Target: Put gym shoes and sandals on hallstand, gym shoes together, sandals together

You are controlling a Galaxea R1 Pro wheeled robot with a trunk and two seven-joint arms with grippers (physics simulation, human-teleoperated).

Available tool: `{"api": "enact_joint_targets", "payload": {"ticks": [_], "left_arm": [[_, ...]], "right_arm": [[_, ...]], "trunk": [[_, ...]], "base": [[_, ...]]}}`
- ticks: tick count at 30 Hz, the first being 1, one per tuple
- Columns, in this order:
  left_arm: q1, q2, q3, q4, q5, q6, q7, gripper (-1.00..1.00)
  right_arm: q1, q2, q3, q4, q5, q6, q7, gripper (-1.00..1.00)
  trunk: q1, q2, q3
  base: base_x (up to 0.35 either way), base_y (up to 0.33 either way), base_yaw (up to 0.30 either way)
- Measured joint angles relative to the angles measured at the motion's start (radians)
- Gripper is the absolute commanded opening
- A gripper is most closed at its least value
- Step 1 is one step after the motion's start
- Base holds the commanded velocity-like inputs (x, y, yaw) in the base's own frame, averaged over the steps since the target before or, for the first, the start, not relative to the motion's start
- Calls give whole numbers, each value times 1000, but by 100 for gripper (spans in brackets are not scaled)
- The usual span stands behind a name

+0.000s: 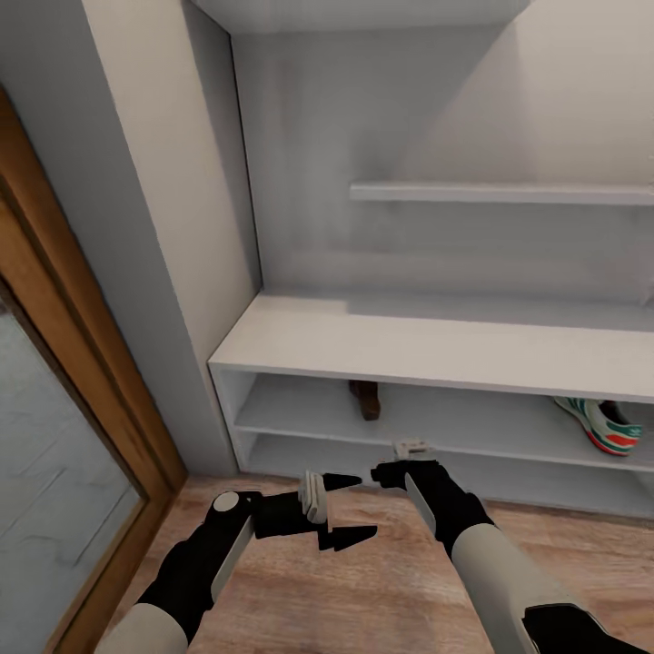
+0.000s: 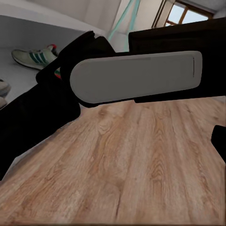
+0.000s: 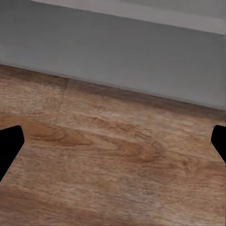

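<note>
The shoe rack stands against the wall, its right end cut off by the head view's edge; on its upper open shelf a brown sandal lies near the left end, only its tip visible beneath the flat top, and a gym shoe lies toward the right end, its toe hidden under the top as well; whether a second shoe sits beside either one cannot be told from the head view; in the left wrist view a gym shoe with green stripes lies on a white shelf, partly covered by the right arm, and a pale shape at that picture's edge is too cropped to identify. The left gripper hangs above the wood floor in front of the rack, fingers spread wide apart, holding nothing; the right gripper points down at the floor just in front of the rack's base, its two dark fingertips at opposite edges of the right wrist view, fully parted, nothing between them.
</note>
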State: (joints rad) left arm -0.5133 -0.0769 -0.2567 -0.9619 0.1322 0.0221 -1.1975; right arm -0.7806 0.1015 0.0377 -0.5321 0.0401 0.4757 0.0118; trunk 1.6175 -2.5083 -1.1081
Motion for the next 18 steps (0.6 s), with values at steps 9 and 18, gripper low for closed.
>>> {"api": "enact_joint_targets", "payload": {"ticks": [9,18], "left_arm": [[0,0,0,0,0,0,0,100],[0,1,0,0,-1,0,0,100]], "right_arm": [[0,0,0,-1,0,0,-1,100],[3,0,-2,8,0,-1,0,100]], "trunk": [[-1,0,0],[0,0,0]], "base": [[-156,0,0],[-111,0,0]]}}
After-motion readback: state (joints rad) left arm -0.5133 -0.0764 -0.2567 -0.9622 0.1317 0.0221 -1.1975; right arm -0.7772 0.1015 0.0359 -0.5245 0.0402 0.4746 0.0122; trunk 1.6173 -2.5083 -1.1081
